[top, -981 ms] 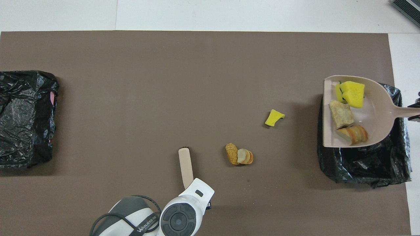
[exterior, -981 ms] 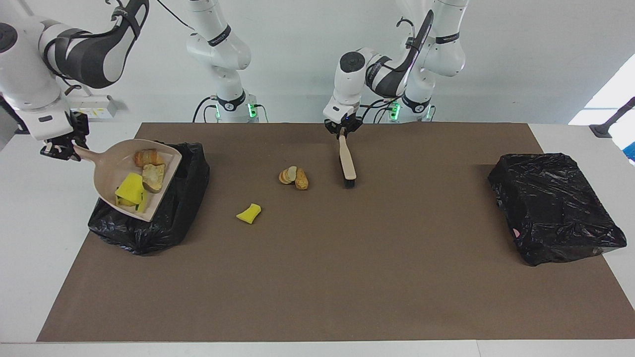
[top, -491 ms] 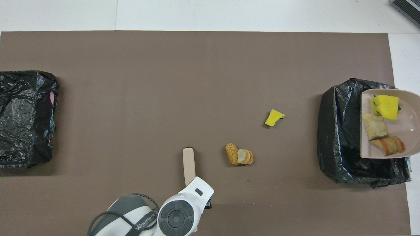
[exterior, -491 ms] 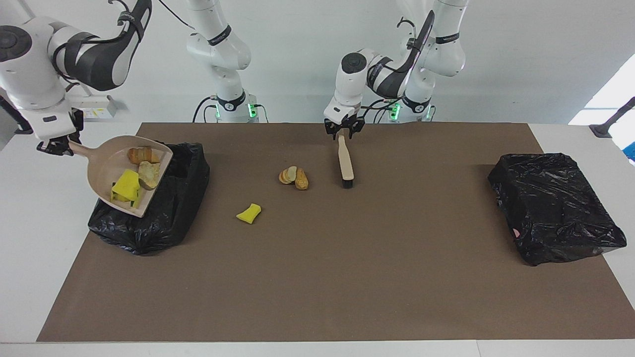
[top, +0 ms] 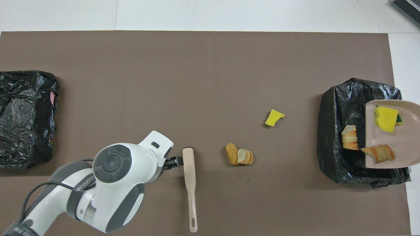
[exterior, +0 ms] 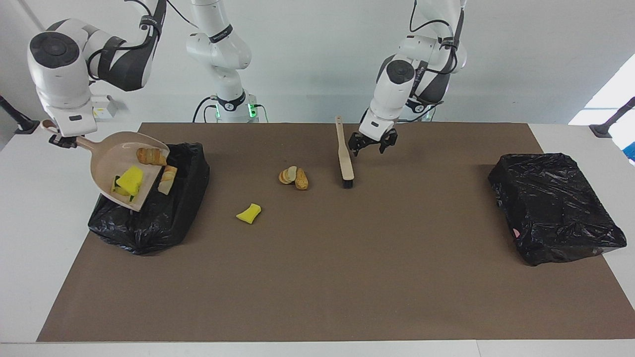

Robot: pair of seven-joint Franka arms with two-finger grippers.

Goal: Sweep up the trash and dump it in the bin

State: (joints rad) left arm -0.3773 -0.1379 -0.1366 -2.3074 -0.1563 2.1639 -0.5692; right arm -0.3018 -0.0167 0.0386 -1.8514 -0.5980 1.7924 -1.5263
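The right gripper [exterior: 63,143], clamped on the dustpan [exterior: 106,166], is tipping trash [exterior: 130,179] over the bin [exterior: 186,183], while the left gripper [exterior: 371,147] is hanging with fingers apart beside the brush [exterior: 344,157].

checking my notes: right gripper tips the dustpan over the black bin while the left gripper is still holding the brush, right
Not quite. The left gripper is open and has let go of the brush, which lies on the mat beside it; the facing view shows the gap. The rest holds: the right gripper is shut on the dustpan, tilted over the black bin.
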